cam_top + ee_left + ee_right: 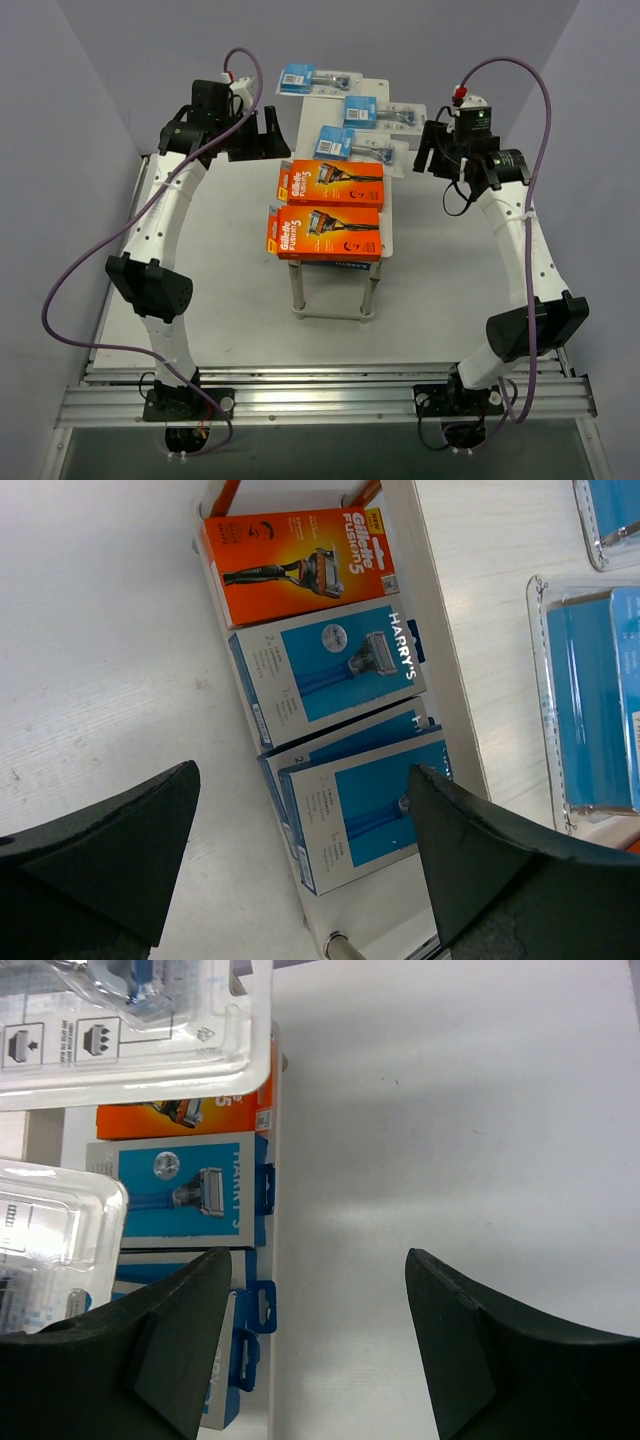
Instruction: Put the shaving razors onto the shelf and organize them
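Seen from above, the shelf (388, 212) stands mid-table. Two orange boxes (323, 233) lie side by side on the near half of its top, and three blister packs (380, 113) lie on the far half. That view gives only a blue sliver of the lower tier. The wrist views show it properly: a third orange box (300, 565) and several blue-and-white boxes (335, 670) lie flat in a row.

Farther back, the left gripper (262, 130) hovers just left of the shelf's far end and the right gripper (432, 152) just right of it. Both have their jaws spread wide with nothing between them.

The table (230, 290) is white, and lilac-grey walls (60, 150) enclose it on three sides.
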You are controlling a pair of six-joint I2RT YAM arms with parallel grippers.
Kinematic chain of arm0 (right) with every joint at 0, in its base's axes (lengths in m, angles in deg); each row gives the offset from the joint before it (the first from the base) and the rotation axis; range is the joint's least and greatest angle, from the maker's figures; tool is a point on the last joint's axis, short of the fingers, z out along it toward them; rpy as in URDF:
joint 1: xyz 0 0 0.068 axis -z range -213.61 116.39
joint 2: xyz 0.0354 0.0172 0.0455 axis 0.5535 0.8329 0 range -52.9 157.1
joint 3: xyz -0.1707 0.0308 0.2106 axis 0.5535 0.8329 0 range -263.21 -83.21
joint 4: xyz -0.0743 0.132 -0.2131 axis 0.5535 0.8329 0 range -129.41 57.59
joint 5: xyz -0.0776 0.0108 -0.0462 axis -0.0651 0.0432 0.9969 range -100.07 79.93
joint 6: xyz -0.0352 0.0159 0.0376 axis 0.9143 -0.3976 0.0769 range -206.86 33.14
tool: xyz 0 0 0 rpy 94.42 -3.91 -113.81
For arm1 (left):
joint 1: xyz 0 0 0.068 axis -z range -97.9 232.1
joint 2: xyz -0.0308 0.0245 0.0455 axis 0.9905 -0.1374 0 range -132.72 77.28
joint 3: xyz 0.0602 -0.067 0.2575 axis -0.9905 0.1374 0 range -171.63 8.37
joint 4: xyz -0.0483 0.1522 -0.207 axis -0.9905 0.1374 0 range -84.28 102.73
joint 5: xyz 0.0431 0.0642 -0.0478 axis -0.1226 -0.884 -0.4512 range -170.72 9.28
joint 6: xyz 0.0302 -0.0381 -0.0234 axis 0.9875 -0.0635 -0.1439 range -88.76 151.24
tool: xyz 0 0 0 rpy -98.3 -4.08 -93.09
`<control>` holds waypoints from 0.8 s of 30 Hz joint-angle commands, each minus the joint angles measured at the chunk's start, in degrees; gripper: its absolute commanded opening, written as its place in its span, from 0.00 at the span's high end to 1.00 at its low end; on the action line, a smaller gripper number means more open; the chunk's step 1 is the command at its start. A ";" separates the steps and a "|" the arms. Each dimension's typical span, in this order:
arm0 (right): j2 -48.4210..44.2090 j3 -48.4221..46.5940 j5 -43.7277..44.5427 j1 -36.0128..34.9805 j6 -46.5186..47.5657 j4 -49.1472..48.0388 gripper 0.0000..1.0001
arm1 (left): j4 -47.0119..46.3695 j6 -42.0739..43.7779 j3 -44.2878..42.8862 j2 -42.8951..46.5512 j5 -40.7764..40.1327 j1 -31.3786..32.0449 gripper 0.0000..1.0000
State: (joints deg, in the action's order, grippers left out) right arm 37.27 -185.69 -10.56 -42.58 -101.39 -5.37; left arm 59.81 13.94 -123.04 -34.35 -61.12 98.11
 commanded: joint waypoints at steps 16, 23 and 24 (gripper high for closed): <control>4.49 -5.54 -1.97 -2.63 -1.21 -2.66 0.34 | -1.00 1.39 0.02 1.59 0.00 1.57 0.06; 5.19 -5.98 -1.97 -3.33 -1.91 -3.37 0.34 | -2.14 1.48 1.69 2.47 0.79 2.09 0.06; 5.28 -6.07 -1.97 -3.42 -2.00 -3.54 0.34 | -2.23 1.48 1.69 2.56 0.88 2.10 0.06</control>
State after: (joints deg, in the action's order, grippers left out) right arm 41.03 -189.60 -12.07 -45.38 -102.79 -7.20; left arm 59.83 14.51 -121.38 -34.59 -61.19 99.88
